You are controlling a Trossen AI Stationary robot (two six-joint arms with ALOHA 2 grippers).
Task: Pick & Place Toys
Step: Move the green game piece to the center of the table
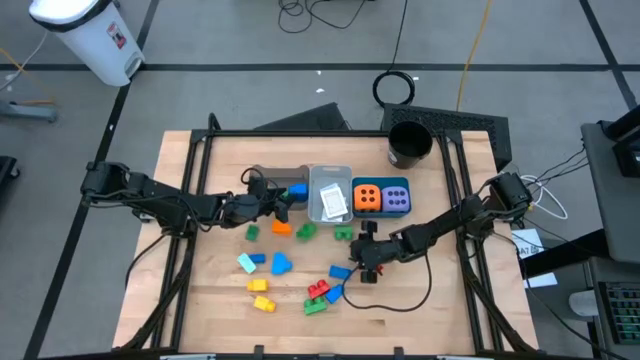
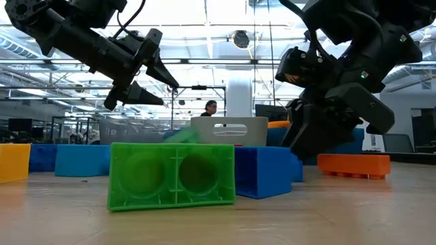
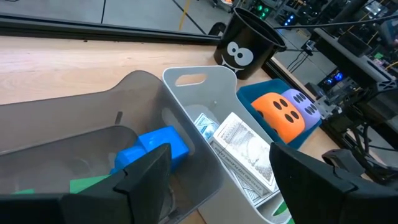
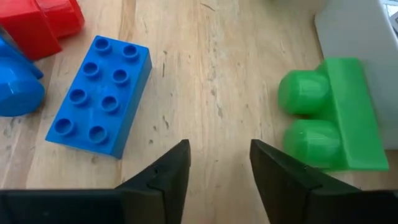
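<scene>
Two grippers at work. Right gripper (image 1: 363, 256) hangs low over the wood w/ jaws part open and nothing between them, only bare table (image 4: 211, 93) in the gap. To one side of its fingers lies a blue brick (image 4: 99, 94), studs up, flat, long axis roughly along the fingers' reach, slightly slanted. To the other side a green brick (image 4: 329, 115) lies on its side, studs pointing toward the gap. A red brick (image 4: 43, 22) sits beyond the blue one.

Left gripper (image 1: 283, 197) is up above the grey bin (image 3: 93, 118), jaws apart, holding nothing. Right under it in that bin: a blue piece (image 3: 152, 149) and something green, prob. already dropped in. Next out, the clear bin (image 3: 186, 84) holds white cards (image 3: 245, 152); beyond, the teal bin (image 3: 255, 99) holds the orange cube (image 3: 280, 115) and purple cube (image 3: 305, 106), dots showing.

Progress, my read: cubes and cards sorted, a few bricks binned. Left to do: a dozen or so bricks scattered on the table (image 1: 200, 290) between and in front of both arms, incl. yellow bricks (image 1: 262, 295) and a teal piece (image 1: 246, 263).
</scene>
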